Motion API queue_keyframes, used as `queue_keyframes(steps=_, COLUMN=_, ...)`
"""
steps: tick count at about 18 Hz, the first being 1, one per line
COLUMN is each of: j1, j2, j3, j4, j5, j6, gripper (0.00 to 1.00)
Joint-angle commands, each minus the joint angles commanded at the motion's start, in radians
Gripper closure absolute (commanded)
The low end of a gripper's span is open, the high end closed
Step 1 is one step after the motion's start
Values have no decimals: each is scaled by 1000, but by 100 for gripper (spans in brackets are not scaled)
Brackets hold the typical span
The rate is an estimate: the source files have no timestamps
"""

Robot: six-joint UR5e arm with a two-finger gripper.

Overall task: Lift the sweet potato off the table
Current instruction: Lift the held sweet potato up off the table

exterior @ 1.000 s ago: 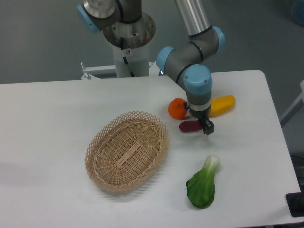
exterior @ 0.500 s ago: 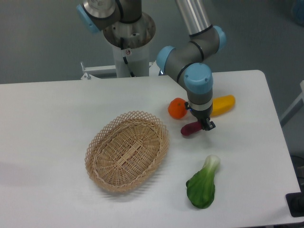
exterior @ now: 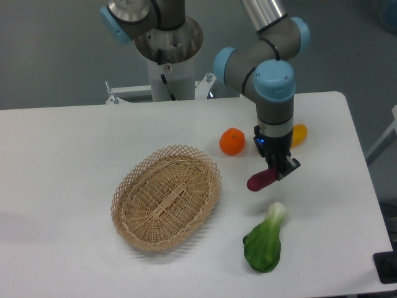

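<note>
The sweet potato (exterior: 259, 180), a small reddish-purple tuber, hangs tilted in my gripper (exterior: 278, 171), lifted off the white table (exterior: 74, 155). The gripper is shut on its right end, and the left end sticks out down to the left. It is held between the orange fruit and the green leafy vegetable, right of the basket.
A round orange fruit (exterior: 232, 141) lies left of the arm. A yellow-orange vegetable (exterior: 299, 134) is mostly hidden behind the gripper's wrist. A green bok choy (exterior: 265, 241) lies at the front right. A wicker basket (exterior: 166, 197) sits mid-table.
The gripper closed on the sweet potato and raised it off the table, moving right and toward the front. The arm now covers most of the yellow-orange vegetable.
</note>
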Motion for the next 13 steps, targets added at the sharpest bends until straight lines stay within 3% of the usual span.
queue_keyframes(steps=6, j1=-63, j2=46, j3=17, j4=0, j5=-42, j6=-164, gripper=84)
queue_keyframes(steps=13, j1=-60, j2=48, j3=22, j4=0, j5=-43, j6=-180, gripper=84)
